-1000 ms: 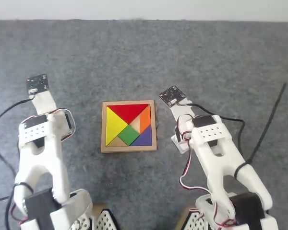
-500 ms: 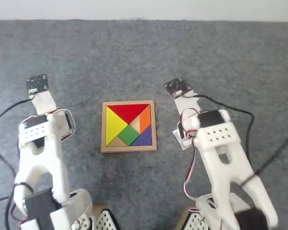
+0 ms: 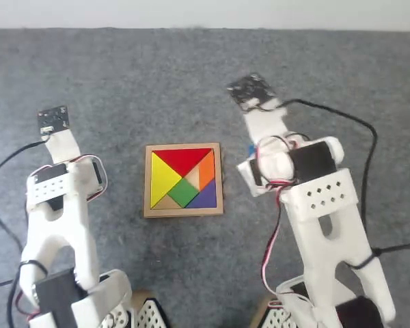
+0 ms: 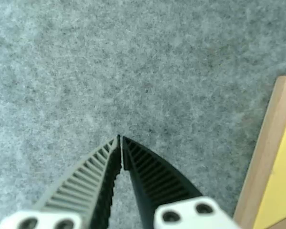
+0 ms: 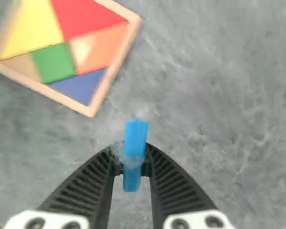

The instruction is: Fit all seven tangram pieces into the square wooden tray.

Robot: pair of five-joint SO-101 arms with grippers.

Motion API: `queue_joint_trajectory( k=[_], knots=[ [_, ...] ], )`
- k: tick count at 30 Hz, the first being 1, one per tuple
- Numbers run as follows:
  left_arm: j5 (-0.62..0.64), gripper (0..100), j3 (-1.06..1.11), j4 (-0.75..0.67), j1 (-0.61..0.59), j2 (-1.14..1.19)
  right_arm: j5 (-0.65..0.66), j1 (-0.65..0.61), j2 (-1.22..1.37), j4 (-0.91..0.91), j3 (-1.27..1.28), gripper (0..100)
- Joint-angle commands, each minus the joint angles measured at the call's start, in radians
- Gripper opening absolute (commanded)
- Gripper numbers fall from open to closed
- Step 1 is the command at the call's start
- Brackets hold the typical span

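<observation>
Grey mat (image 3: 123, 75) lay under everything. Your right arm (image 3: 324, 205) stood off the tray's (image 3: 183, 145) right side, your left arm (image 3: 55, 205) off its left. The tray held coloured pieces (image 3: 165, 179) in red, yellow, green, orange and purple, lying flat inside the rim. Your left gripper (image 4: 120, 139) sat pinched together on nothing, just beside the tray's left edge. Your right gripper (image 5: 132, 152) was clamped on a blue piece (image 5: 135, 133), held on edge, near the tray but apart from it.

Left arm (image 3: 55, 205) and right arm (image 3: 321, 198) are rocking white shells, black servos and looping red wires; left tool (image 4: 120, 138) and right tool (image 5: 132, 153) are showing dark ribbed fingers (image 4: 155, 176).
</observation>
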Motion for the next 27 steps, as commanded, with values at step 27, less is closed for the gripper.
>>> queue_joint_trajectory(
  k=[27],
  knots=[
    [-0.008,1,-0.012,-0.003,0.003,-0.008,-0.259,-0.305,0.733,-0.392,-0.15,14.6]
  ],
)
